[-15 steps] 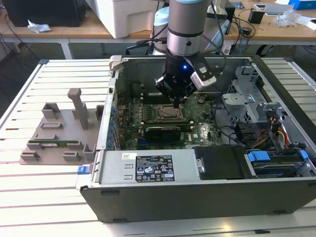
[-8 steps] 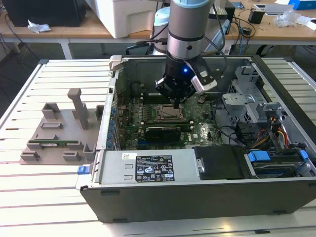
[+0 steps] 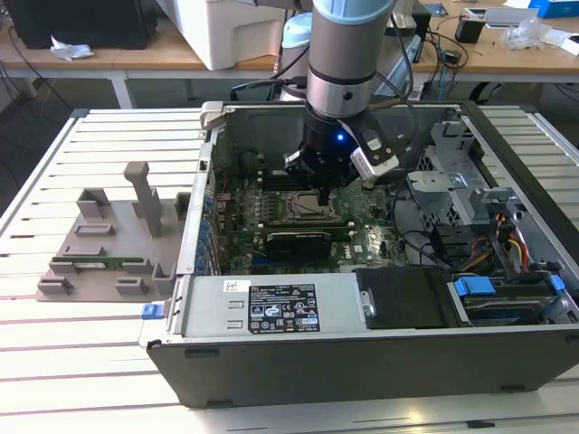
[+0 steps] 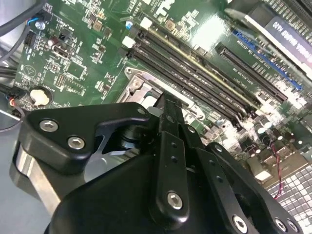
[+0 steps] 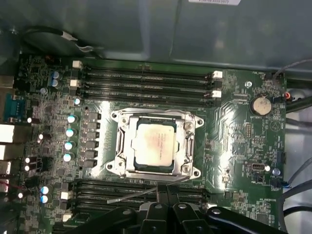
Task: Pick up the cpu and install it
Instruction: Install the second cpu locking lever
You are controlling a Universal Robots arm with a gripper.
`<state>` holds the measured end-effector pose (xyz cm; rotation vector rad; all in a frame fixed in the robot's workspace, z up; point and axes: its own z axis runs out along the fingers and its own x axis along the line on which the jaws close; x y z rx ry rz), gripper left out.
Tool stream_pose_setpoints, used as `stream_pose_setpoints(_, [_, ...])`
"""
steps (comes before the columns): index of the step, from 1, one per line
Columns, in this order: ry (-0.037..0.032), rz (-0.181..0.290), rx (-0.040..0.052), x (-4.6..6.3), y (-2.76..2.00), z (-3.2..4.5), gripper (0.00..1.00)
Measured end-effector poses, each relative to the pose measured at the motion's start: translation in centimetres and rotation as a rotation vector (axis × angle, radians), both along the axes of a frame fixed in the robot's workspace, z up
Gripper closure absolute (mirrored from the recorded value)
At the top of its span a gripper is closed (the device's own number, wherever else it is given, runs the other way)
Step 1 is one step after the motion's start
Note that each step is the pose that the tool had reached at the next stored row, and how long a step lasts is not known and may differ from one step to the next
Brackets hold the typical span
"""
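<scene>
A: Where's the cpu [image 5: 153, 141] now?

B: In the first wrist view it lies flat inside the socket [image 5: 155, 145] on the motherboard [image 5: 234, 122], silver top up.

A: And the gripper [image 5: 165, 191]?

B: It hangs just beside the socket's edge, jaws pressed together, grasping nothing.

A: What could go wrong?

B: If the chip sits slightly crooked, pins could bend. A low gripper could also catch the thin lever [image 5: 134, 195] nearby.

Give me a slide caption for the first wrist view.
CPU seated in the motherboard socket, gripper poised just beside its frame.
</scene>
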<state>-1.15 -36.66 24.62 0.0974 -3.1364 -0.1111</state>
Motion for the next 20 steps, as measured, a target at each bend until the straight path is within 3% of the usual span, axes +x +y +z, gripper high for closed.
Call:
stream_pose_setpoints(4, [0.0001,0.000,-0.0002,-0.7,-0.07,-0.81,0.89])
stream_pose_setpoints(8, [0.0001,0.000,-0.0001,-1.1,-0.51,-1.21,0.89])
stream_pose_setpoints(14, [0.0002,0.003,0.0003,-2.2,-0.53,-2.44,0.89])
stream_pose_setpoints(20, [-0.0001,0.017,0.0160,-3.8,-0.53,-2.84,0.89])
